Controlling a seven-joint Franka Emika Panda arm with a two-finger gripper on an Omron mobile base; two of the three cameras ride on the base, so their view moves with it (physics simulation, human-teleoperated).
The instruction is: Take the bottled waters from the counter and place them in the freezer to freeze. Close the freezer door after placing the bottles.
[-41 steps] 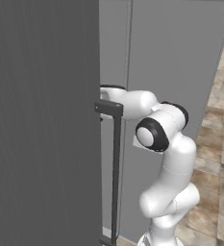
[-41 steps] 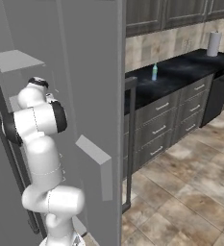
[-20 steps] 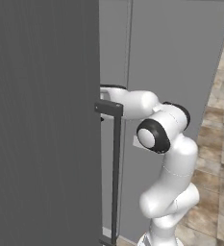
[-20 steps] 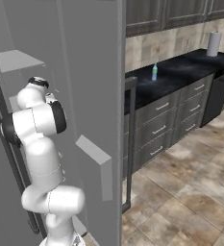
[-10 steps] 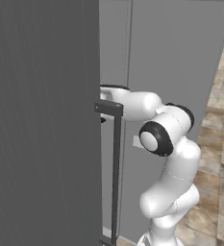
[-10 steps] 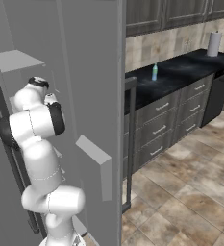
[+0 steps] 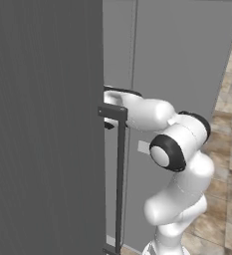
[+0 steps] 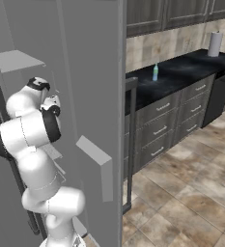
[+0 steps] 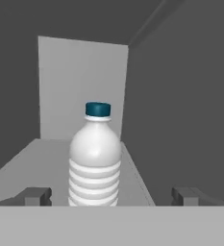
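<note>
The whitish ribbed bottle [image 9: 95,158] with a blue cap stands upright on a grey shelf [image 9: 36,161] inside the freezer [image 8: 102,87]. My gripper [image 9: 111,197] is open, its fingertips [image 9: 34,196] spread wide to either side of the bottle's base and not touching it. The arm reaches past the open freezer door [image 7: 43,124] into the compartment. The other bottle [image 8: 155,72], with a green cap and blue label, stands on the black counter [image 8: 186,67] to the right.
The open door's long dark handle [image 7: 120,184] hangs close beside my arm. A second open door with a bin [image 8: 97,159] stands on my right. A paper towel roll [image 8: 214,44] sits at the counter's far end, above grey drawers [image 8: 162,125].
The arm's elbow has drifted slightly down and to the right in the left base view. The hand stays inside the freezer.
</note>
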